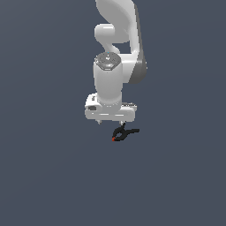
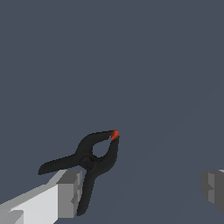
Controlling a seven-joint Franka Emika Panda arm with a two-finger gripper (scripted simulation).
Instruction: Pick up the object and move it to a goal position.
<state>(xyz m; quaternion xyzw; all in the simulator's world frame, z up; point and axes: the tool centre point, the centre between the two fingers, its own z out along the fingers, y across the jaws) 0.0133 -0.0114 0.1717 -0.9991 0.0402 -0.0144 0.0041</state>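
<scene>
Overhead, gripper (image 1: pixel 110 121) pointing down, fingers spread, clamp (image 1: pixel 123 133) beneath

The arm (image 1: pixel 115 48) has a smooth, glossy white shell like moulded plastic, with darker grey matt bands at the joints. The gripper (image 1: pixel 111 122) looks the same white, its fingers (image 2: pixel 70 194) a flat, matt light grey. The clamp (image 2: pixel 89 160) is smooth black with a faint sheen, plastic-looking, with a matt red-orange tip. The ground (image 1: pixel 44 176) is an even, matt blue-grey without texture.

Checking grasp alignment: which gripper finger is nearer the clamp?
The finger beside the clamp's handles, apparently touching; the other finger stands well apart.
</scene>
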